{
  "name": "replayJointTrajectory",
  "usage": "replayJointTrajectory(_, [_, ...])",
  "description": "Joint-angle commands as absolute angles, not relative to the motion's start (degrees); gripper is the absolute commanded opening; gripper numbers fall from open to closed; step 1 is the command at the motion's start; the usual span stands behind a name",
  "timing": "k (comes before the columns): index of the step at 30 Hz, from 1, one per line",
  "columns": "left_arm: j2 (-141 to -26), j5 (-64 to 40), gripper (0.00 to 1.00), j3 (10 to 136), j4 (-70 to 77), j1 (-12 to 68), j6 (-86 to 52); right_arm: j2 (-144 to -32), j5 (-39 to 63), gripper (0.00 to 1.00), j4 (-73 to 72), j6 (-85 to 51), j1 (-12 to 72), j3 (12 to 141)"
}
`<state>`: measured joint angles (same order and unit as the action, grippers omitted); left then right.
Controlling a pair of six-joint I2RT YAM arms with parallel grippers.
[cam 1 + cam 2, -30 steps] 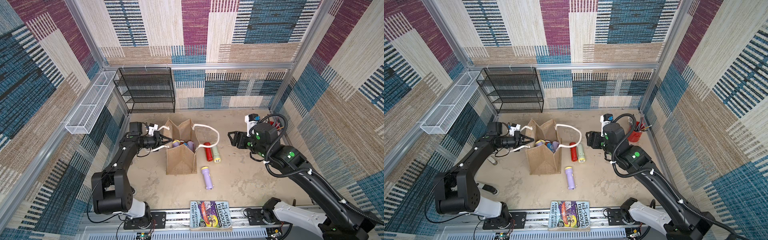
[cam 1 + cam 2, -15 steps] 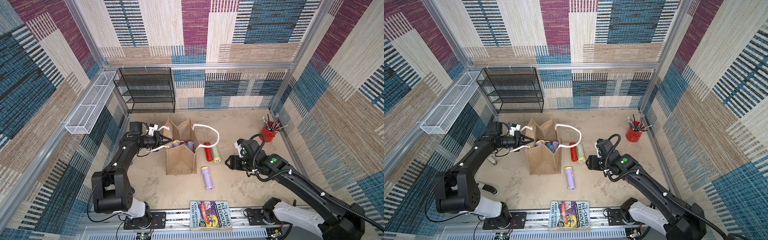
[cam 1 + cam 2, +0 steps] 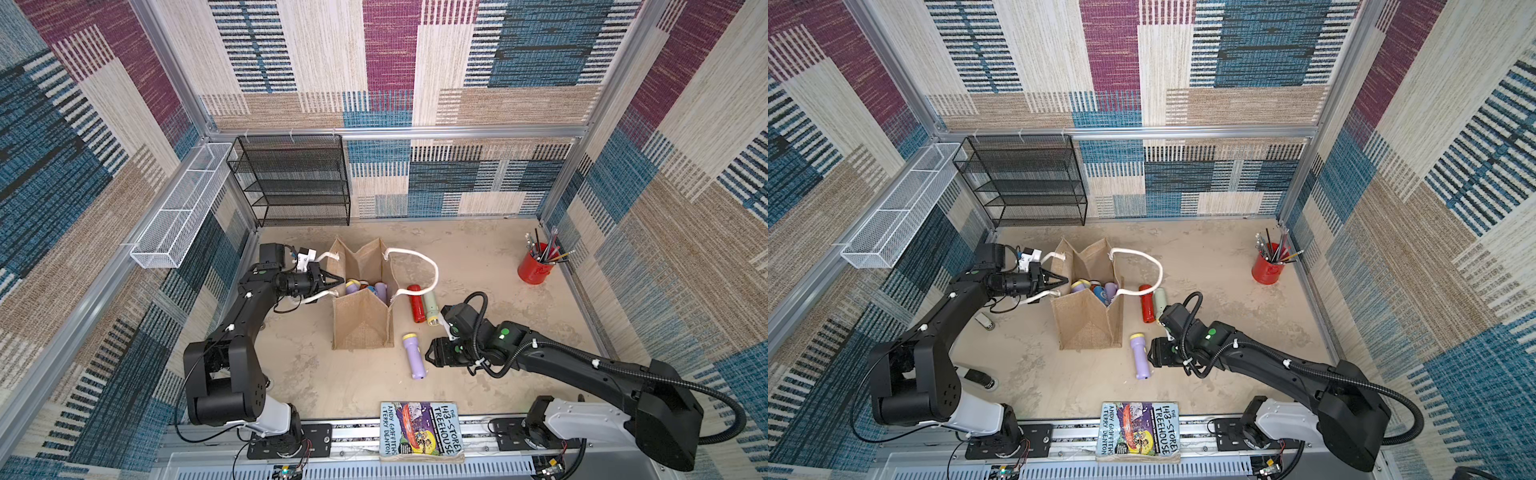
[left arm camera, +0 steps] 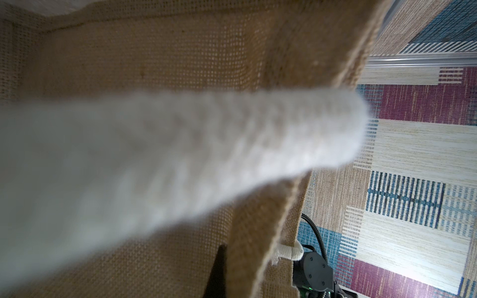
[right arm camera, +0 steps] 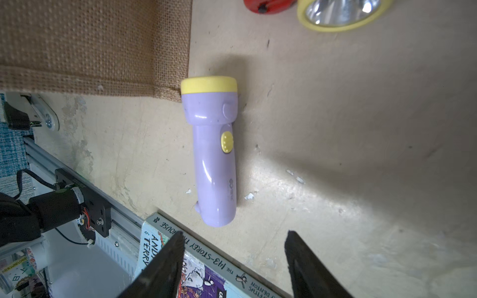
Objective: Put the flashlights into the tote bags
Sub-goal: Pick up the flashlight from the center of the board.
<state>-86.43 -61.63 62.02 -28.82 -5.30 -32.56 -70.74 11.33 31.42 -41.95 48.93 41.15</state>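
The tan burlap tote bag (image 3: 361,322) (image 3: 1086,322) stands open at mid floor with several flashlights (image 3: 365,287) inside. My left gripper (image 3: 339,281) (image 3: 1064,279) is shut on the bag's left rim; the left wrist view shows burlap (image 4: 180,64), a blurred white rope handle (image 4: 154,144) and one dark finger (image 4: 218,273). A lilac flashlight (image 3: 415,355) (image 3: 1139,355) (image 5: 214,154) lies on the floor right of the bag. My right gripper (image 3: 428,356) (image 3: 1151,357) (image 5: 233,236) is open and empty just beside its tail. Red (image 3: 415,303) and pale green (image 3: 431,306) flashlights lie behind it.
A black wire rack (image 3: 299,178) stands at the back left, with a white mesh basket (image 3: 178,208) on the left wall. A red cup of pencils (image 3: 534,270) is in the back right corner. A book (image 3: 419,430) lies on the front rail.
My right arm swung from high at the back right down to the floor beside the lilac flashlight, its jaws narrowing somewhat. The left arm and the bag stayed put.
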Motion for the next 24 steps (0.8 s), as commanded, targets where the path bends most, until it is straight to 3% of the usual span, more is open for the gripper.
replayJointTrajectory(1, [-86.1,-60.9,0.04,62.1,-28.7,-5.4,-31.3,-73.1,9.3,0.65,27.2,-43.8,50.4,42.0])
replayJointTrajectory(24, [-85.9,-61.5,0.05,62.3,-29.1,-5.4,-30.8,-95.5,1.0,0.55,33.2,-43.7,58.7,52.4])
